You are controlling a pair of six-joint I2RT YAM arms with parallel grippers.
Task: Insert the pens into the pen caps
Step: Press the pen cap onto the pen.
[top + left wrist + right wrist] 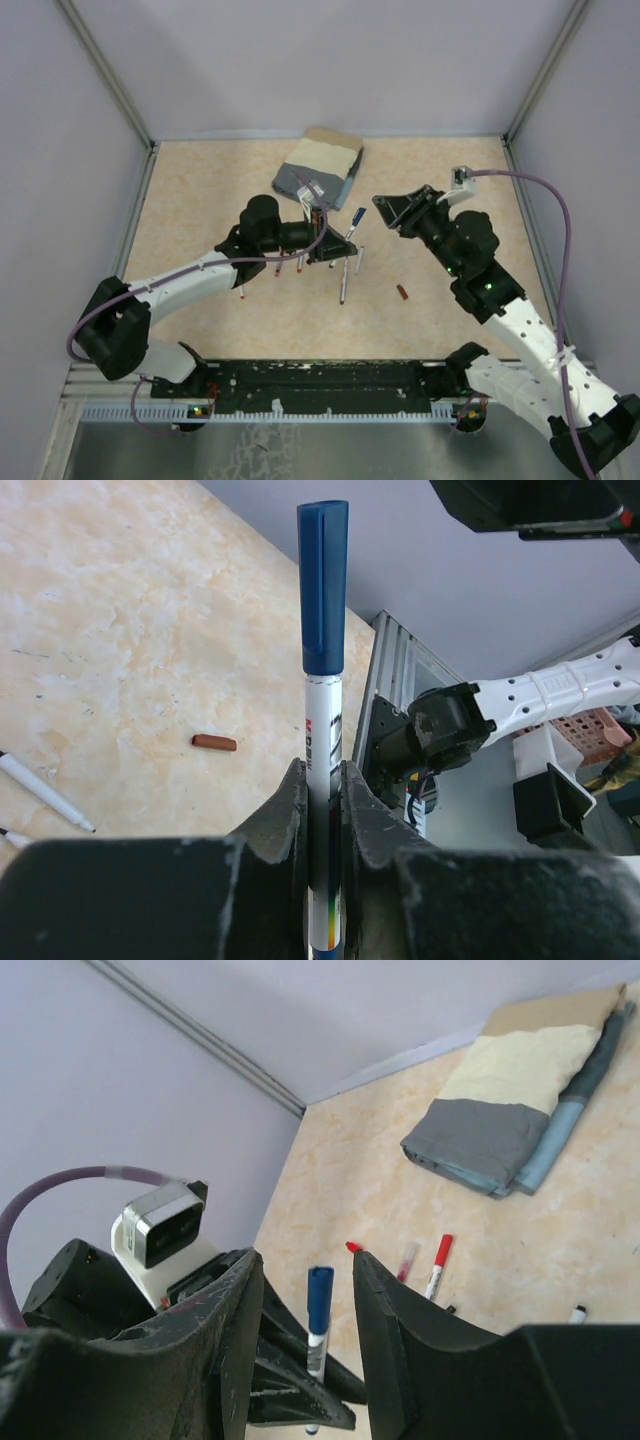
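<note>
The left jaws are clamped on a white pen (322,780), which stands straight out past their tips with a blue cap (323,590) seated on its far end. The right jaws stand spread with nothing between them, facing that capped pen, which is near and just beyond their tips. A brown-red cap (214,742) lies on the counter (120,630), off to one side of the left jaws and apart from them. Several loose pens (343,285) lie on the counter beneath the left jaws. A folded cloth (520,1110) rests farther beyond.

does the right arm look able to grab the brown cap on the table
Probably yes: the right gripper is open and empty, and the brown cap lies alone on bare table beside that arm.
</note>
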